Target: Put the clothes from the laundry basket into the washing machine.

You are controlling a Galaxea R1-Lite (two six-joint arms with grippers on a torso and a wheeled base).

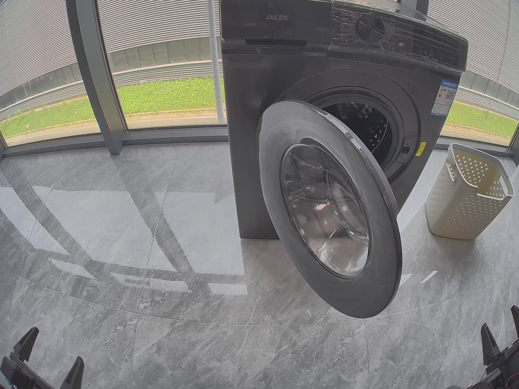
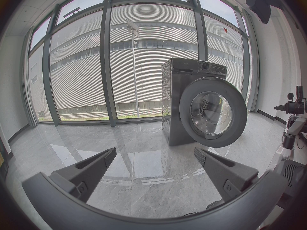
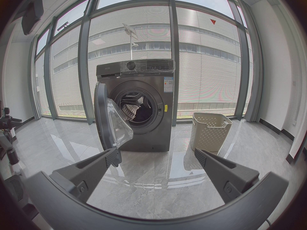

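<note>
Laundry basket [image 1: 459,206], frame right: looks empty. Dark clothes [image 3: 143,113] in washing machine [image 1: 259,82] drum: likely soft, limp; pinch loose fold. Left end effector [image 2: 154,150], right end effector [image 3: 156,150]: wide, empty.

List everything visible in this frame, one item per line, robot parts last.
washing machine: one, dark grey, standing against the window wall, front-loading.
door: one, grey rim with a clear glass centre, swung wide open toward the robot.
dark clothing: one dark bundle, inside the drum; its kind cannot be told.
laundry basket: one, cream, perforated, upright on the floor on the robot's right of the machine.
windows: several tall panes in grey frames, behind the machine.
floor: glossy grey marble-look tiles.
left gripper: one, black, open, low at the robot's left, holding nothing.
right gripper: one, black, open, low at the robot's right, holding nothing.
</note>
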